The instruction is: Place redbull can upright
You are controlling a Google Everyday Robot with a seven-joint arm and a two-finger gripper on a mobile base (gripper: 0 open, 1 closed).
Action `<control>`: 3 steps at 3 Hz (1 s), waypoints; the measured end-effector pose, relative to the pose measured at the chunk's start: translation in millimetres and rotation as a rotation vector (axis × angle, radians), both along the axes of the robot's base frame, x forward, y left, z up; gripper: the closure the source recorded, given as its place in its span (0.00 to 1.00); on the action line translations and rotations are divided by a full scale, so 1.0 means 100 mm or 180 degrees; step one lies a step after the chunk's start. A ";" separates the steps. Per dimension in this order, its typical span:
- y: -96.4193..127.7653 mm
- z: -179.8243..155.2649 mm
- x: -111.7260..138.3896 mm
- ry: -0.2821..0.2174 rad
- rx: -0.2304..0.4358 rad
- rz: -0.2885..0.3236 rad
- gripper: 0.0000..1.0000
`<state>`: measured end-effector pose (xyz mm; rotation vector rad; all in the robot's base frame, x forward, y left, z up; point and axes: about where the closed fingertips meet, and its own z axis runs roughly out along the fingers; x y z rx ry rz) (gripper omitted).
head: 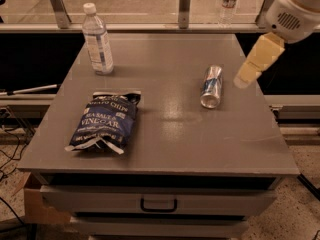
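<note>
**Claw at the counter's right side, arm cut off above**

The claw (244, 78) hangs just right of the lying can (211, 86), whose print is too small to read. The arm (295, 9) behind the claw runs out past the top-right corner. Above and slightly left of the claw, a far bottle (229, 1) meets the top edge. Far down-left of the claw, a cardboard box (37, 209) is mostly hidden under the counter (200, 144).

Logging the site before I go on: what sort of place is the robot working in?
Probably an office or lab test area: a grey cabinet with a drawer, a glass-panelled railing behind it, loose cables on the floor. The gripper hovers beside the redbull can, which lies on its side.
</note>
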<state>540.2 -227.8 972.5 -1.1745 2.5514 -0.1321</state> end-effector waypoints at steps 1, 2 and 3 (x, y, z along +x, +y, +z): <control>-0.01 0.00 0.06 -0.0006 0.0109 -0.0351 0.00; 0.00 -0.01 0.07 -0.0014 0.0125 -0.0376 0.00; 0.00 -0.01 0.09 -0.0023 0.0146 -0.0414 0.00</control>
